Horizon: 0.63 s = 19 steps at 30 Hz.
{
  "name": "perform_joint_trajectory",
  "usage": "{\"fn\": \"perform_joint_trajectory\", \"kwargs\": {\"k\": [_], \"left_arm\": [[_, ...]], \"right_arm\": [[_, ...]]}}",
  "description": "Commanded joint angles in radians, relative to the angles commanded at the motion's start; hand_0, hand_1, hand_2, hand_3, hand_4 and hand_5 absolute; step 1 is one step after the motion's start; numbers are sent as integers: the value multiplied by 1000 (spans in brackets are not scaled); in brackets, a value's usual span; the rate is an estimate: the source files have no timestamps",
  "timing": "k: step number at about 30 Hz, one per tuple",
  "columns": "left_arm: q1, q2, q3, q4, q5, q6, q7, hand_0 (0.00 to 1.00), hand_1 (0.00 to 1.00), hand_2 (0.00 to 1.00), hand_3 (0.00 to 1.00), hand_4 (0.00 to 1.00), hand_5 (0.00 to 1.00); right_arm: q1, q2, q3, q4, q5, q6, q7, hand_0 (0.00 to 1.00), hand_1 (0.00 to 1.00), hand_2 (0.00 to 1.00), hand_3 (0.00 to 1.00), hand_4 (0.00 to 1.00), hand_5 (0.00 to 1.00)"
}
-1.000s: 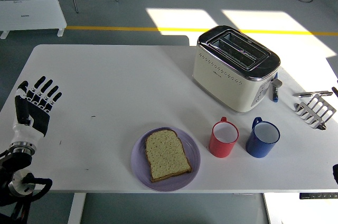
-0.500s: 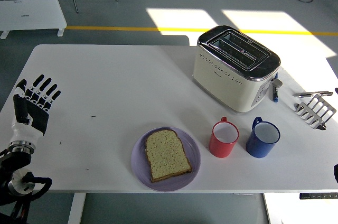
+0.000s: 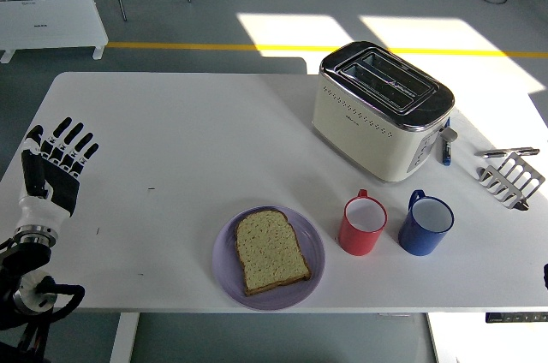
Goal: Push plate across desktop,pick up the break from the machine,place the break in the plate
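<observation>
Nearest the robot, a round lilac plate (image 3: 224, 258) sits close to the near edge of the white table (image 3: 188, 132), and a slice of brown-crusted bread (image 3: 270, 251) lies flat on it, fully inside the rim. Judging by this, the bread is already placed. The main risk here is a careless sweep nudging the plate off the near edge, since little table is left in front of it.

At the left edge, the left robot hand (image 3: 53, 166) is held about level above the table with its fingers spread and holds nothing; it stands well apart from the plate. The right robot hand is not clearly in view.

Just right of the plate stand a red ceramic mug (image 3: 363, 225) and a blue ceramic mug (image 3: 425, 223), near each other; an arm reaching over could tip them. Farther back, the cream and chrome two-slot toaster (image 3: 381, 110) appears to have empty slots. A metal toast rack (image 3: 512, 179) rests at the far right.
</observation>
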Motion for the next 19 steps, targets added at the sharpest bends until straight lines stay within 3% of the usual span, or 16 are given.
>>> {"fn": "perform_joint_trajectory", "kwargs": {"k": [19], "left_arm": [[-11, 0, 45, 3, -3, 3, -4, 764, 777, 820, 774, 573, 998]], "right_arm": [[-6, 1, 12, 25, 21, -2, 7, 821, 771, 782, 767, 520, 518]]}}
